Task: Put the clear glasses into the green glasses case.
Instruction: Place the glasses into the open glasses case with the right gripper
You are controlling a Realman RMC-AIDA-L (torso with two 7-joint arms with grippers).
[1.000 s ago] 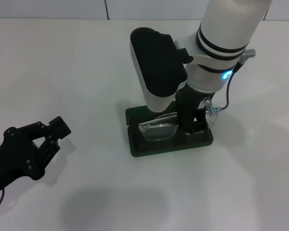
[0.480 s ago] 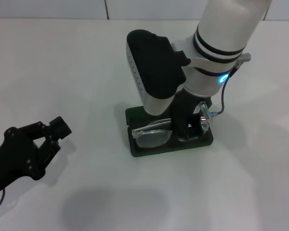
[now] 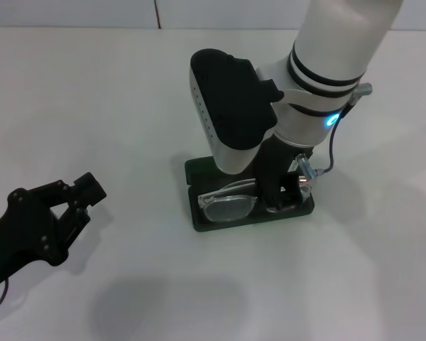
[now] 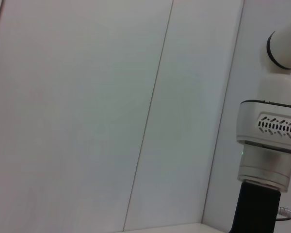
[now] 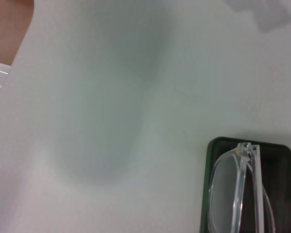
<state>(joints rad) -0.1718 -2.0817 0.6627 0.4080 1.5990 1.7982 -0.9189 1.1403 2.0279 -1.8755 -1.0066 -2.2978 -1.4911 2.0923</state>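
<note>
Right gripper (image 3: 282,190) of mine is just over the case (image 3: 220,219), a little right of centre in the head view, its dark fingers sitting at the right-hand end of the glasses (image 3: 231,204); they are clamped on the frame. My glasses are fully transparent, with a colourless frame and clear lenses that show the dark lining behind them. They hang from my right gripper just over the case, folded, their long axis running left to right across the frame along the case's own length, slightly tilted so the left end sits lower in the picture. My case is dark green with rounded corners, lying open and flat on the white table (image 3: 92,106), its long side also left to right. In my right wrist view one lens and its hinge corner show against the inside of the green rim at the lower right of the frame. My left gripper (image 3: 74,206) rests at the lower left of the head view, well apart from the case, fingers almost shut and holding nothing.
</note>
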